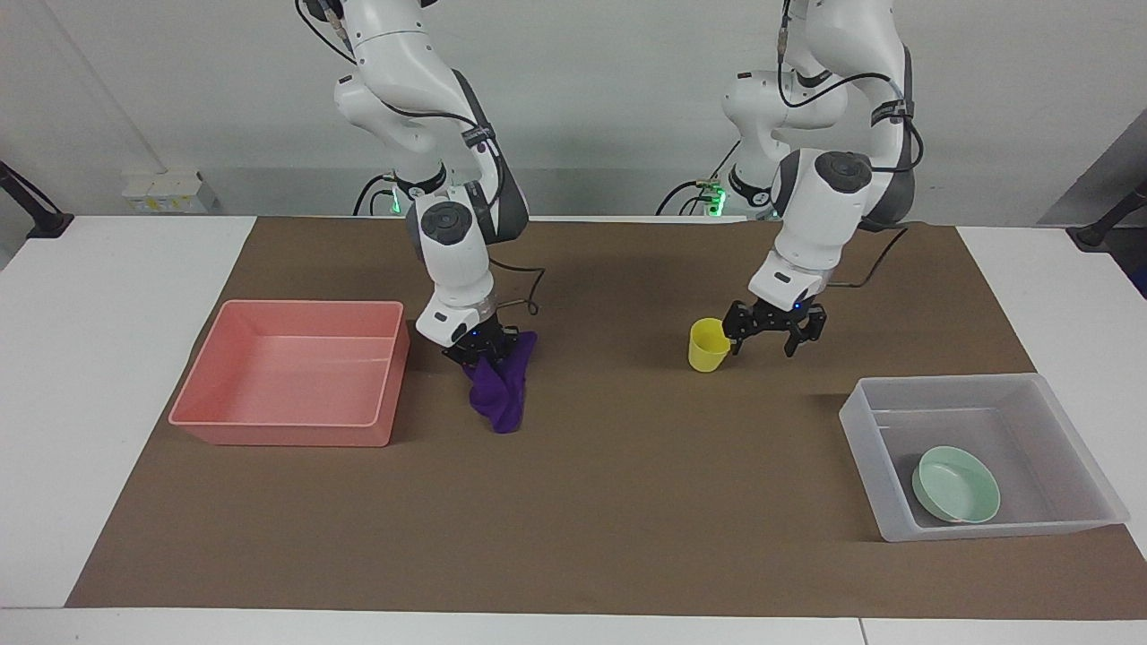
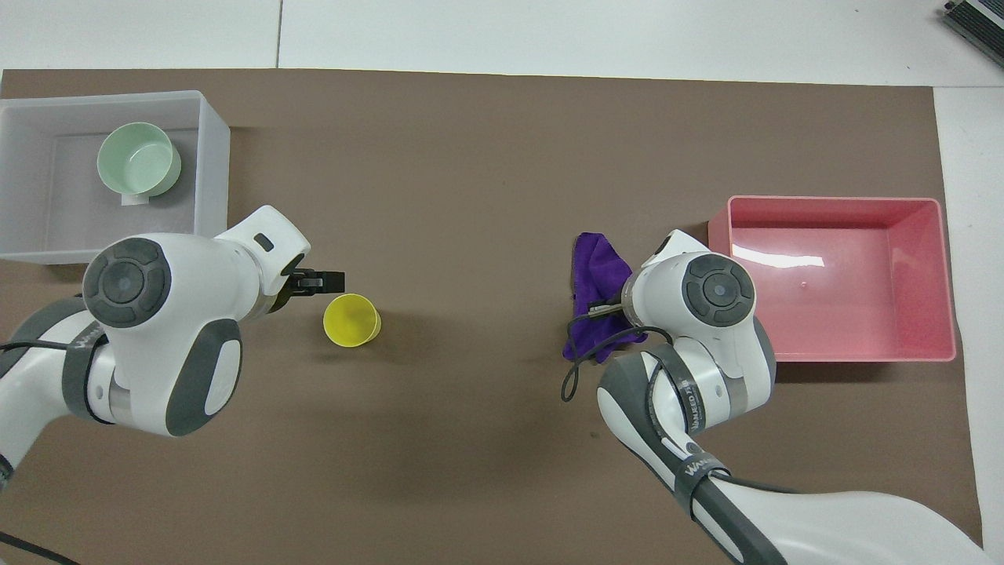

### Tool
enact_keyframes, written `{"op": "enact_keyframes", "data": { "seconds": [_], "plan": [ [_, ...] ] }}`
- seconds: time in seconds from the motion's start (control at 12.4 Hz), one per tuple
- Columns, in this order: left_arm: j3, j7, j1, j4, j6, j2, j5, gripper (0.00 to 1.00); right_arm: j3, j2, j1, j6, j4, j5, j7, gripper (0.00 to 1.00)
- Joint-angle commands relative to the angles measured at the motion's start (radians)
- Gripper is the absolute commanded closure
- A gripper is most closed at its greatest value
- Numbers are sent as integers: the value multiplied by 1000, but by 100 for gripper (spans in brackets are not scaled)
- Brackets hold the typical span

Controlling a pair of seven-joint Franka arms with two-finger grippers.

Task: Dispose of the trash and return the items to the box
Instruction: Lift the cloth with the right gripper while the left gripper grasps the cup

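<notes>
Two Franka arms work the brown mat (image 1: 627, 502) at once. Your right gripper (image 1: 481, 345) is down on the purple cloth (image 1: 502, 390), just beside the pink tray (image 1: 287, 430) on the side toward the yellow cup (image 1: 711, 345); its fingers look closed into the top folds, though you cannot tell how much fabric they hold, and the rest of the cloth sags to the mat. Your left gripper (image 1: 763, 333) hangs fingers spread beside the cup's rim, holding nothing, on the cup's side toward the clear box (image 1: 896, 528). The cup stands upright, well apart from the pink tray and between it and the box; the mint-green bowl (image 1: 955, 485) already lies in the box, over a small white sticker (image 2: 135, 201) on its floor. To do this well, lift the cloth straight up until its tail clears the pink tray's wall before you carry it across, and let go only once it hangs over the tray's floor. For the cup, bring one finger inside the rim and one outside, close gently, and keep it upright. The arm bands carry lettering, too small to read with confidence.
</notes>
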Motion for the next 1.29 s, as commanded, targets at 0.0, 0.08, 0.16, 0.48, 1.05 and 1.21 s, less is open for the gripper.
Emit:
{"op": "enact_keyframes", "data": {
  "seconds": [0.0, 0.08, 0.16, 0.48, 1.05, 1.21],
  "plan": [
    [17, -13, -35, -84, 32, -45, -1, 1, -4, -24, 2, -102, 50, 7, 45, 100],
    [16, -13, -35, -113, 48, -45, -1, 8, -3, -41, 2, -141, 73, 5, 85, 100],
    [16, -13, -35, -142, 73, -52, -1, 12, -3, -61, 2, -175, 95, 5, 118, 100],
    [14, -16, -60, -158, 82, -58, -1, 92, -4, -172, -3, -409, 213, 5, 172, 100],
    [19, -3, -78, -99, 47, -58, 0, 100, -15, -305, -203, -568, 282, -13, 4, 100],
    [26, 13, -51, -23, -26, -55, 0, 100, -14, -311, -308, -559, 267, -13, -157, 100]
  ]
}}
